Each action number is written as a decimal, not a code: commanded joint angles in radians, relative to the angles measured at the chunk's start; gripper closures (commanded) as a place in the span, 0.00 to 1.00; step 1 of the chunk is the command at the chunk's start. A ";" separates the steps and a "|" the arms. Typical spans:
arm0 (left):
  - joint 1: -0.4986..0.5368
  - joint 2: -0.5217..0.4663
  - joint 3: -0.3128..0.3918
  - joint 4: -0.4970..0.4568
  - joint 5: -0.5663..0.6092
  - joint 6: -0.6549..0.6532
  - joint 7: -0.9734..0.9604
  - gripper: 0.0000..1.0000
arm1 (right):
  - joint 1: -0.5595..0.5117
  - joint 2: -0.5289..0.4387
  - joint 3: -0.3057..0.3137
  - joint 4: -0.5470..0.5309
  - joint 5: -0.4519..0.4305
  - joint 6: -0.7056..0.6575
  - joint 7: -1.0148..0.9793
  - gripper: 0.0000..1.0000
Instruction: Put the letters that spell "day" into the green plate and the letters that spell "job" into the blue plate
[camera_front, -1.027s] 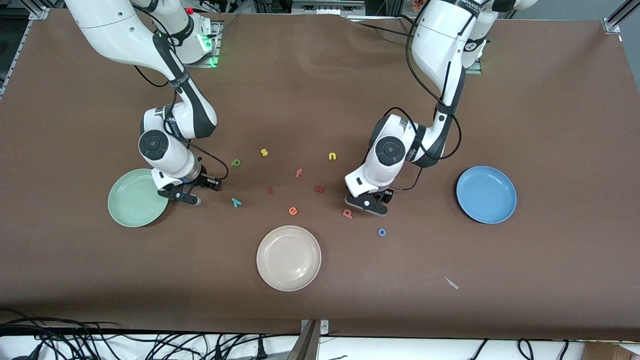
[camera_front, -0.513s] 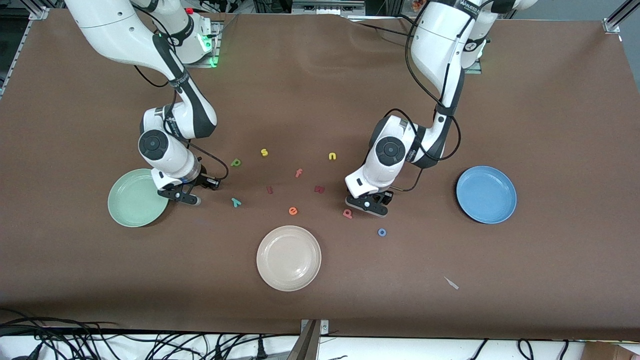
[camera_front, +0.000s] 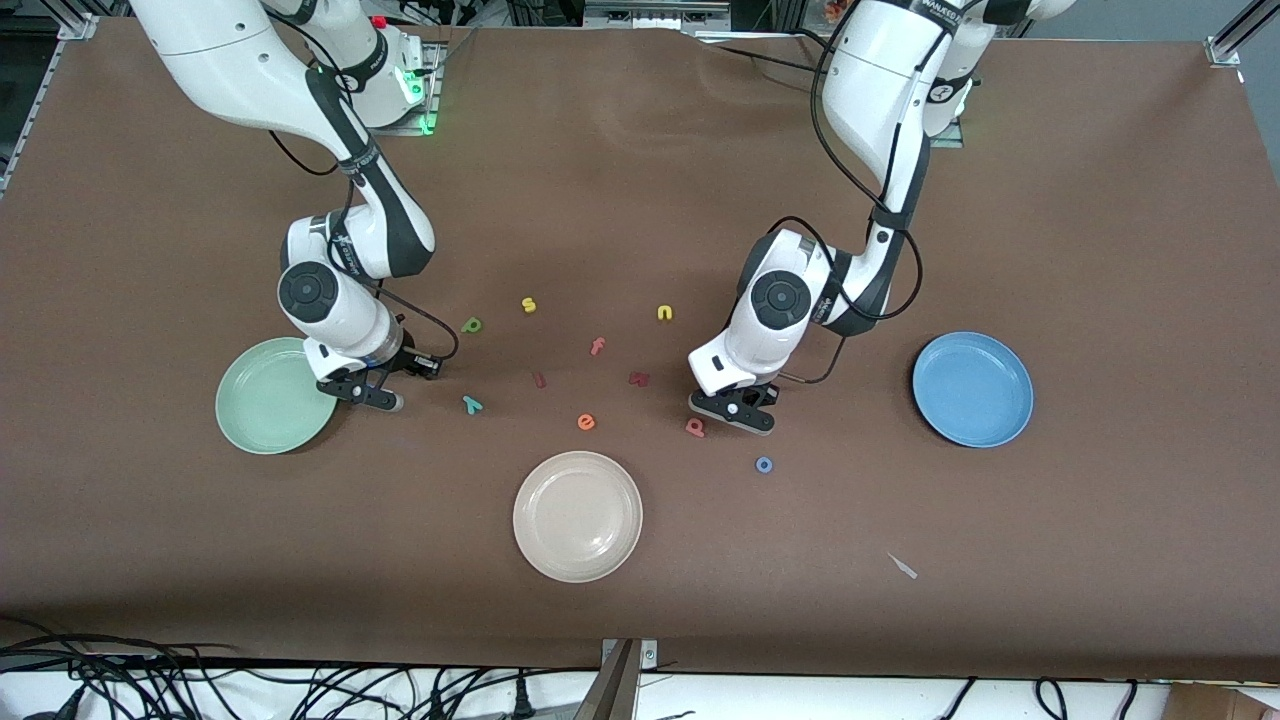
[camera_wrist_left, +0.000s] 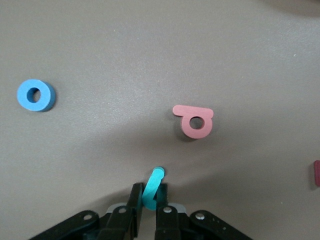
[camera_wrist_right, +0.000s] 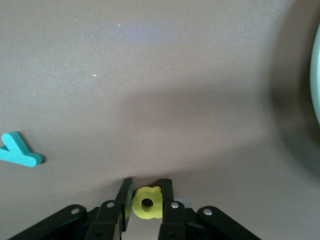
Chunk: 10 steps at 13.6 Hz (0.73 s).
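Left gripper (camera_wrist_left: 148, 200): you have it down at the brown table (camera_front: 1100, 520), its jaws clamped on the small teal hooked foam "j" (camera_wrist_left: 151, 189), just beside the pinkish-red "b".
Teal "j": it stands on edge between the black fingers (camera_wrist_left: 134, 200), its tip poking out past them in the left wrist view.
Pinkish-red foam "b" (camera_front: 695, 427): it lies flat on the table, apart from the "j".
Blue foam ring "o" (camera_front: 764, 465): flat on the table, nearer to the front camera than the "b" and well apart from the left gripper.
Round sky-blue plastic plate (camera_front: 973, 389): it sits toward the left arm's end of the table and you can see nothing in it.
Right gripper (camera_wrist_right: 146, 200): low at the table just beside the green plate, jaws pressed together on the small yellow foam "d" (camera_wrist_right: 146, 203).
Yellow "d": held between the right fingers (camera_wrist_right: 166, 192), its round hole facing the right wrist camera.
Teal foam "y" (camera_front: 472, 404): flat on the table, near the right gripper, toward the middle of the table.
Dark green foam "a" (camera_front: 471, 324): on the table, farther from the front camera than the "y".
Round pale mint-green plastic plate (camera_front: 272, 396): toward the right arm's end, with nothing showing in it.
Round cream-white plate (camera_front: 577, 516): nearest to the front camera, between the two others.
Other letters: yellow "s" (camera_front: 529, 305), yellow "n" (camera_front: 665, 313), red "f" (camera_front: 597, 346) and orange "e" (camera_front: 586, 422) lie scattered mid-table.
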<state>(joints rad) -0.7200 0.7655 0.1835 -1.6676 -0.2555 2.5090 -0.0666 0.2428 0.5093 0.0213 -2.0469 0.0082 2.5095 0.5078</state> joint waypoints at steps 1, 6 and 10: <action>-0.001 0.003 0.008 -0.004 0.034 0.008 0.013 1.00 | 0.006 0.014 -0.001 0.144 0.013 -0.200 -0.021 0.79; 0.138 -0.155 -0.002 -0.029 0.056 -0.145 0.089 1.00 | -0.008 -0.021 -0.073 0.179 0.003 -0.308 -0.249 0.80; 0.365 -0.280 -0.076 -0.062 0.055 -0.285 0.299 1.00 | -0.010 -0.040 -0.168 0.177 0.003 -0.317 -0.518 0.79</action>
<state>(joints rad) -0.4625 0.5612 0.1604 -1.6670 -0.2309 2.2586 0.1287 0.2329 0.4894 -0.1189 -1.8683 0.0074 2.2126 0.0916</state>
